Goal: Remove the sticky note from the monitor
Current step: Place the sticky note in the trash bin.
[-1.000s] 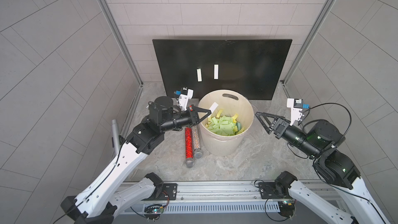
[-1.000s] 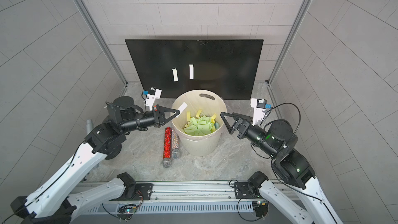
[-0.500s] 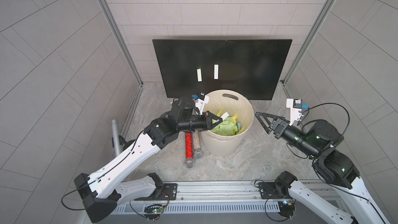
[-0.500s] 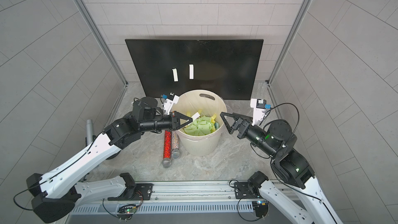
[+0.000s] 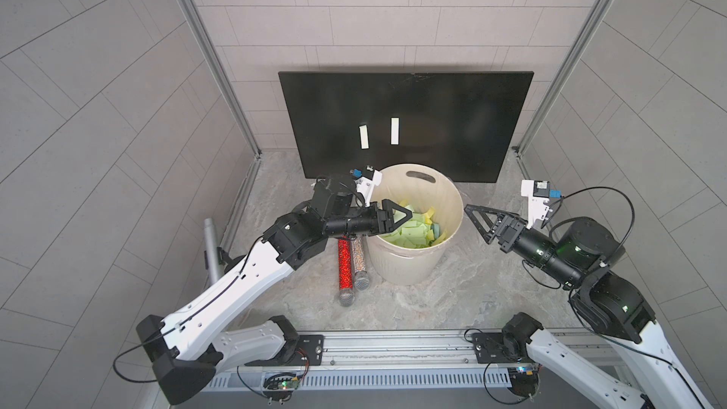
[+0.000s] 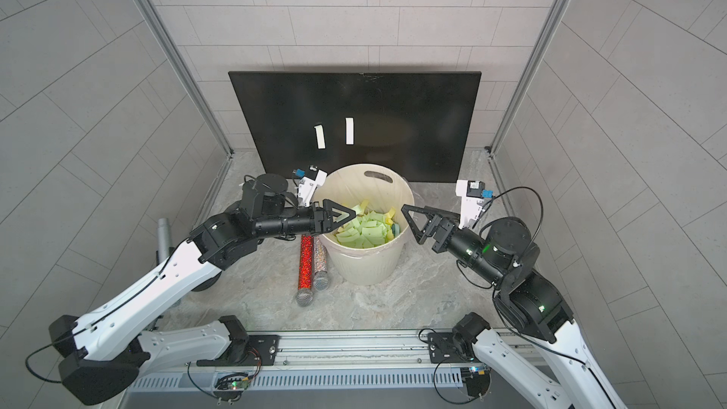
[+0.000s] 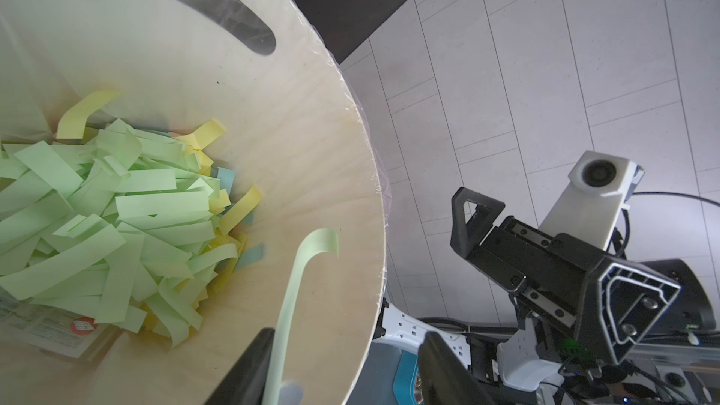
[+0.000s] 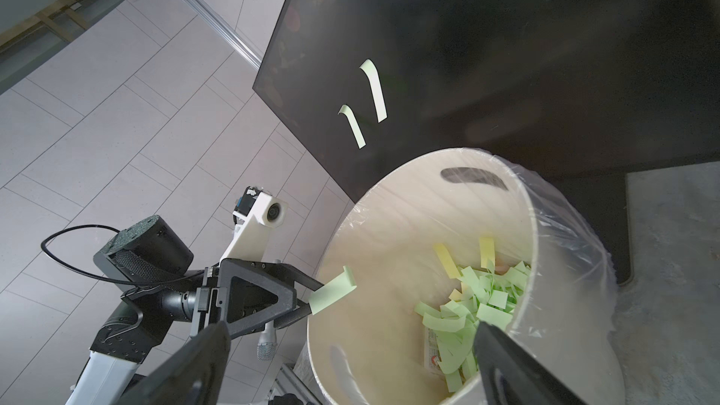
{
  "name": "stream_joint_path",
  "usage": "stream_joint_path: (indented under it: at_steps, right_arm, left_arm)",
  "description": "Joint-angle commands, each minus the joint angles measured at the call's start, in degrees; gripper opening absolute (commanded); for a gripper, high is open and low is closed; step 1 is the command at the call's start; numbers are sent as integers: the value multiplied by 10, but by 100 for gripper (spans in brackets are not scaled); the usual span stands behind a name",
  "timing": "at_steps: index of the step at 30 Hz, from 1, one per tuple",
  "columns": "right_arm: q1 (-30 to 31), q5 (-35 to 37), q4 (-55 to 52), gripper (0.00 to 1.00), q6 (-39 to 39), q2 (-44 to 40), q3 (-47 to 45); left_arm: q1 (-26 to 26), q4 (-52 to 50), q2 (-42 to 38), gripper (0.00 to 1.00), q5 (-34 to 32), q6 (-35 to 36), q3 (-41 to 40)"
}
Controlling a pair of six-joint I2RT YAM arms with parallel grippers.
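Green paper is the thing to watch: a thin pale green sticky note strip (image 8: pixel 333 292) is off the big flat black monitor (image 5: pixel 452 112). It sits at the tips of the left claw (image 5: pixel 405 215), right over the round cream plastic bucket (image 5: pixel 397 269) that holds a pile of green and yellow paper strips (image 7: pixel 117 208). The left claw's jaws stand apart, so nothing is squeezed; the note just clings to one finger (image 7: pixel 249 368). I think this is the dropping step. Next the note must come loose and fall in, maybe with a little shake. The right claw (image 5: pixel 472 212) is wide open and holds nothing, beside the bucket. Two more pale strips (image 5: pixel 364 136) are stuck on the monitor's face, so a claw should reach up there afterwards.
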Motion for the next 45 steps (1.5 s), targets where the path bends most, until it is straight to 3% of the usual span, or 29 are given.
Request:
stream_joint_path:
  at_steps: [1, 3, 8, 15, 19, 22, 26, 29, 41, 42, 45]
  right_arm:
    - [-3, 4, -4, 100, -8, 1, 4]
    - [-3, 4, -4, 100, -8, 3, 5]
    - [-3, 3, -4, 100, -9, 7, 6]
    - [-3, 2, -4, 100, -7, 5, 2]
    - [-3, 3, -4, 100, -7, 5, 0]
    - [-3, 1, -4, 100, -4, 8, 1]
    - [-3, 0, -4, 100, -3, 9, -1]
    - [-3, 1, -2, 100, -2, 10, -4]
    - [-3, 2, 1, 100, 0, 11, -10]
    - [-3, 2, 2, 100, 0, 11, -11]
    - [-3, 3, 1, 100, 0, 12, -12]
  left_arm:
    - [-3, -8, -1, 65, -2, 11, 18]
    - [-3, -8, 0, 72, -3, 12, 20]
    - [-3, -9, 1, 77, -7, 16, 21]
    - [-3, -4, 2, 35, -11, 17, 19]
    - [-3, -3, 4, 22, -9, 16, 19]
    - [-3, -1, 4, 23, -9, 17, 18]
    - [-3, 0, 4, 49, -13, 18, 18]
    - [-3, -6, 6, 59, -31, 30, 23]
    - [-16, -296, 164, 59, -116, 190, 279]
    - [-20, -312, 173, 57, -128, 198, 294]
    - [-29, -343, 196, 38, -153, 215, 329]
